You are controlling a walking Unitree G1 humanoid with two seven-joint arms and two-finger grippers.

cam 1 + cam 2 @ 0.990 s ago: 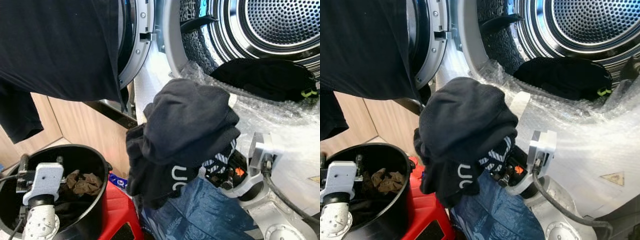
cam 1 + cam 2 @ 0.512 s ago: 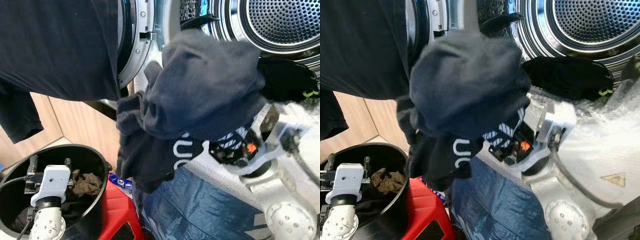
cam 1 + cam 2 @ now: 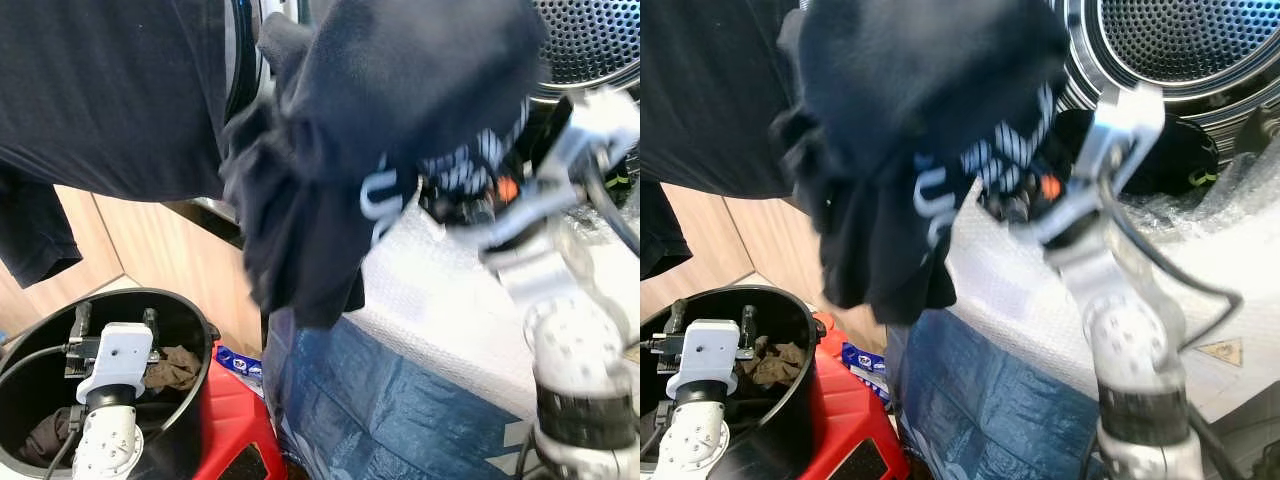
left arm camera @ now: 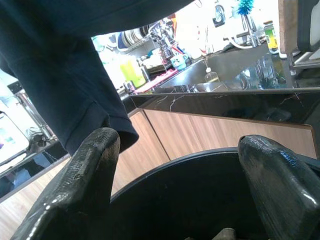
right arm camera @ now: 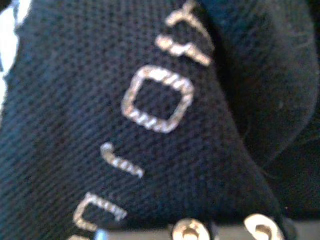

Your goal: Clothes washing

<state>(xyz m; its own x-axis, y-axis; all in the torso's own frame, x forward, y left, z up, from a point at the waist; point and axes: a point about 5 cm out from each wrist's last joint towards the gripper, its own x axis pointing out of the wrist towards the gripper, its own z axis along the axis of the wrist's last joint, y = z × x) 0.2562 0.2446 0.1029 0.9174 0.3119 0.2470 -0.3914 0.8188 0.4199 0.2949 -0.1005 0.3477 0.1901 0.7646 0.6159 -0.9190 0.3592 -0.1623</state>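
1. Right gripper (image 3: 455, 190) jaws clamped on a black garment (image 3: 400, 90), held up before the washer drum (image 3: 1200, 50).
2. Left gripper (image 4: 175, 175) jaws apart over the bucket (image 3: 190, 400).
3. Cloth's soft, floppy, probably light; grab it by a bunched fold.

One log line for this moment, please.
right gripper: holding dark garment, raised at washer drum | left gripper: open over black bucket

We see the dark garment (image 3: 400, 120) motion-blurred at upper center, hiding the right gripper's fingers and most of the drum (image 3: 590, 50).
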